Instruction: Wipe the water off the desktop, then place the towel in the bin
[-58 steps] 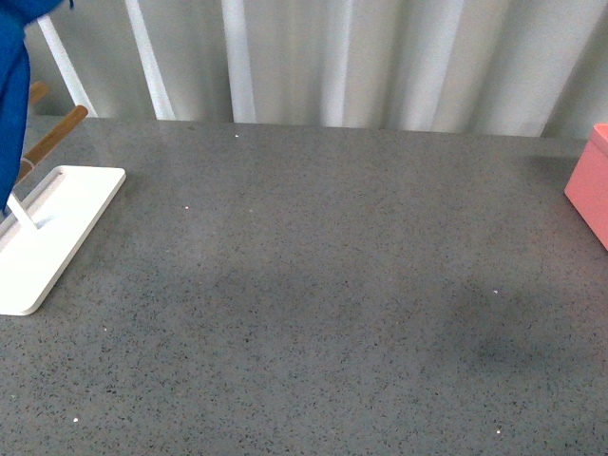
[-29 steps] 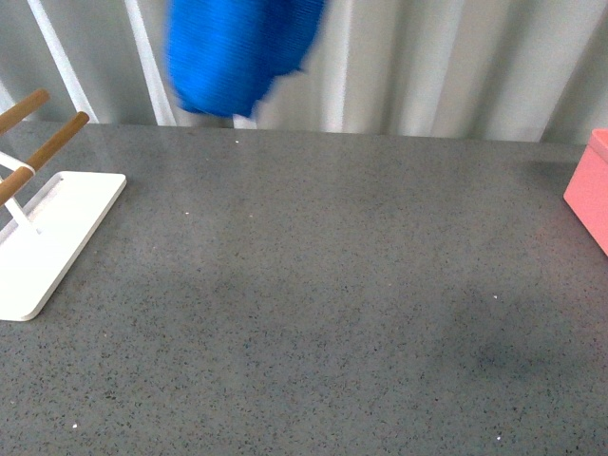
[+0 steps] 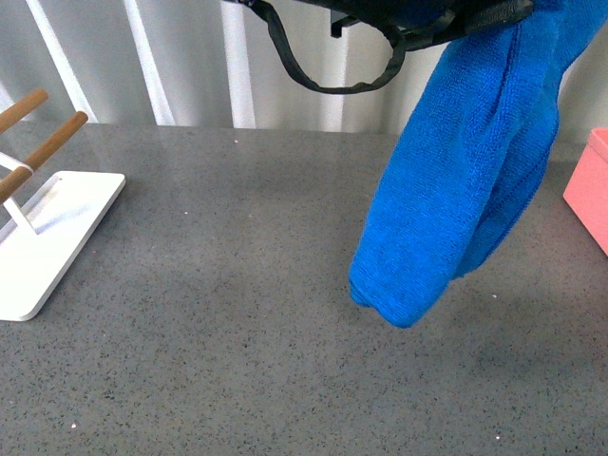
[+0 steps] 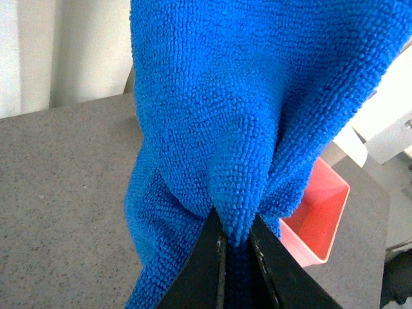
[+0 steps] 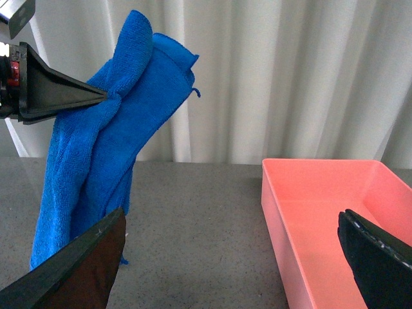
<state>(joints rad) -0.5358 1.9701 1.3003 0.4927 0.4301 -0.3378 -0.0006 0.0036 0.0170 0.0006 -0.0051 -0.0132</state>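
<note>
Left pincer (image 4: 235, 237) clamped tight on a bunched fold of the towel (image 3: 456, 190). Cloth hangs in thick layers over the counter (image 3: 218, 285), toward 2 o'clock in front view. Bin (image 3: 591, 185) at 3 o'clock, beside the towel. Right pincer (image 5: 232, 222) spread wide, empty.

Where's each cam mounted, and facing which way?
Front: on the body, facing forward and down over the desktop; rack left, bin right; left arm at top, towel hanging from it.
Left wrist: on the left arm, looking along the left pincer shut on the towel; bin beyond.
Right wrist: between the open right pincer fingers, facing bin and curtain.
Shared: all three show towel and bin.
</note>
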